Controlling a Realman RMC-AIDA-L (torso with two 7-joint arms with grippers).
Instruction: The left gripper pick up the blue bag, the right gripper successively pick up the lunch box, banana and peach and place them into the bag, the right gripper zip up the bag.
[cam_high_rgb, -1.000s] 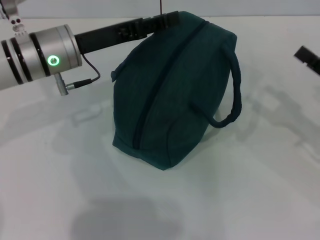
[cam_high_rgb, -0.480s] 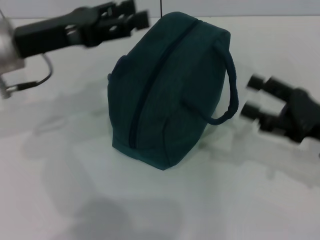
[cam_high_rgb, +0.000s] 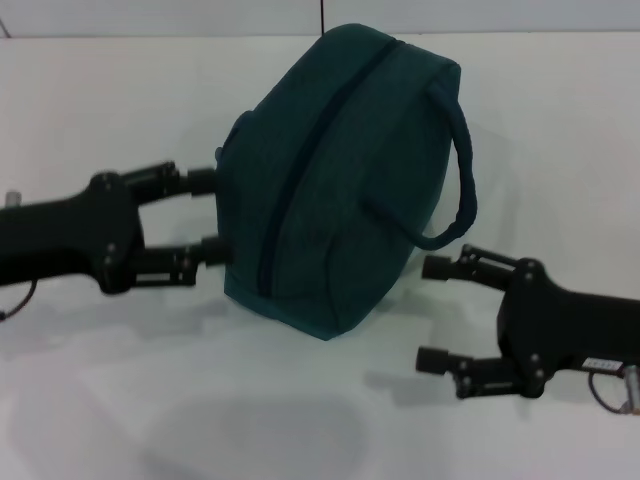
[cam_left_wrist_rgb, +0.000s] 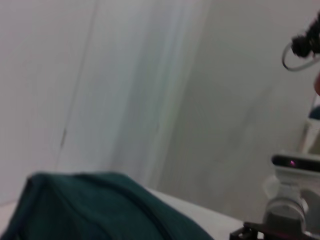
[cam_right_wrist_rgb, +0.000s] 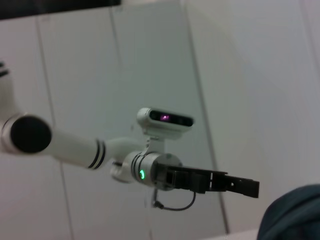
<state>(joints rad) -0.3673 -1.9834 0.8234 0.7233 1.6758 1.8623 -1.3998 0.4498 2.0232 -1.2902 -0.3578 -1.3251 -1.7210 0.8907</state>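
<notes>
Currently the dark teal-blue fabric bag (cam_high_rgb: 340, 180) is flanked by both black claws. Left gripper (cam_high_rgb: 205, 216) is spread wide at its left side, fingertips at the fabric. Right gripper (cam_high_rgb: 434, 313) is spread wide near right, holding nothing.

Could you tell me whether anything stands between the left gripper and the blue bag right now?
Nothing visible does. The left gripper is open, its fingertips right at the blue bag, with only bare table around it.

This looks like a robot test lab. A bare white table (cam_high_rgb: 330, 430) carries only a blue bag (cam_high_rgb: 335, 180), and behind it stand plain white wall panels (cam_right_wrist_rgb: 150, 60) with thin seams. Beside the bag, a white robot arm (cam_right_wrist_rgb: 75, 147) bears a small camera (cam_right_wrist_rgb: 165, 118) on its wrist.
</notes>
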